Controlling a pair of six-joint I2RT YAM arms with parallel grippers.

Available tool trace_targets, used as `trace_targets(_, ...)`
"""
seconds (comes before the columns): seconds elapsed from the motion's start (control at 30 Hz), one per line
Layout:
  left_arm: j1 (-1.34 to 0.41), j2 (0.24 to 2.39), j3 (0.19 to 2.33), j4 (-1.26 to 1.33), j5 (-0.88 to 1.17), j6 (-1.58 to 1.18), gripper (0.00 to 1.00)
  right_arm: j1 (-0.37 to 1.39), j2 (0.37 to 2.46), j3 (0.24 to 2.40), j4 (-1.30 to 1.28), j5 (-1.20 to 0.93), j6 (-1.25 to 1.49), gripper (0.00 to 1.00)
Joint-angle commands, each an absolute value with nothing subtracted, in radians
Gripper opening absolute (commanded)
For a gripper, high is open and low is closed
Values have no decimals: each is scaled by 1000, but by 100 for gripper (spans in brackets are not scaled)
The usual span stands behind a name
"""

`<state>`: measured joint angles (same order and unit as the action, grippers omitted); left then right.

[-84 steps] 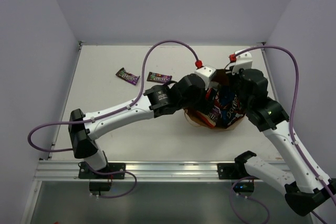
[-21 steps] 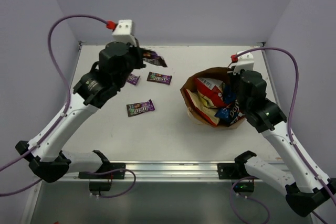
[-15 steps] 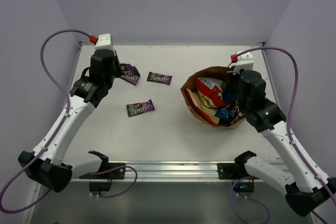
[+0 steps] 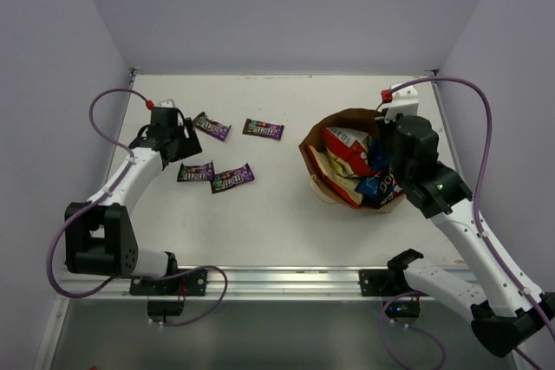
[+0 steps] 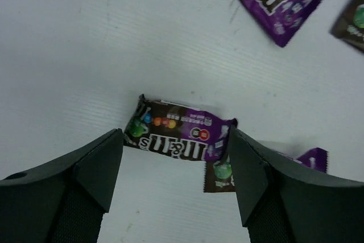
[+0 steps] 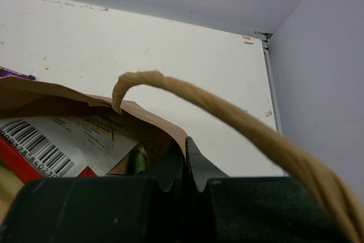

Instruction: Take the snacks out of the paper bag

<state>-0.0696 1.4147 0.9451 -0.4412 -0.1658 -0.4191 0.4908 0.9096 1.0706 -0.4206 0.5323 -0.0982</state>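
Note:
The brown paper bag point(image 4: 316, 181) stands open at the right of the table. In it are a red-orange chip bag point(image 4: 347, 150), a blue Doritos bag point(image 4: 381, 185) and a cream packet point(image 4: 326, 165). My right gripper point(image 6: 185, 147) is shut on the bag's rim point(image 6: 145, 113), under the twisted handle point(image 6: 227, 119); a white-and-red packet point(image 6: 51, 138) shows inside. Several purple candy bars lie at the left. My left gripper point(image 5: 175, 151) is open just above one candy bar point(image 5: 173, 135), which lies flat on the table and overlaps a second bar point(image 5: 220, 174).
Two more purple candy bars point(image 4: 211, 126) point(image 4: 263, 129) lie toward the back left. The left wall and the table's left edge point(image 4: 120, 140) run close to the left arm. The purple cable point(image 4: 95, 114) loops over that arm.
The left arm has swung down and to the left, opened, and let go of a purple candy bar that now lies beside the earlier one. The right arm has not moved.

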Motion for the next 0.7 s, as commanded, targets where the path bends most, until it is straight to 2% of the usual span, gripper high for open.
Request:
trace_targets(0.0,-80,1289,1017,-362,-17,-462,82,491,910,1086,-353,540,-86,0)
trace_targets(0.07,-119,1244,1046,-371,24,-504,89,492,913,1094,-357,538,-83,0)
trace_targets(0.27,-504,1212,1233,-391,5,-623,90,492,916,1126,-370,528,-77,0)
trace_targets(0.4,-766,1282,1380,-373,-83,-641,89,492,916,1143,-379,523,-75,0)
trace_targets(0.67,-1029,1541,1626,-368,-173,-609,86,492,908,1132,-376,520,-60,0)
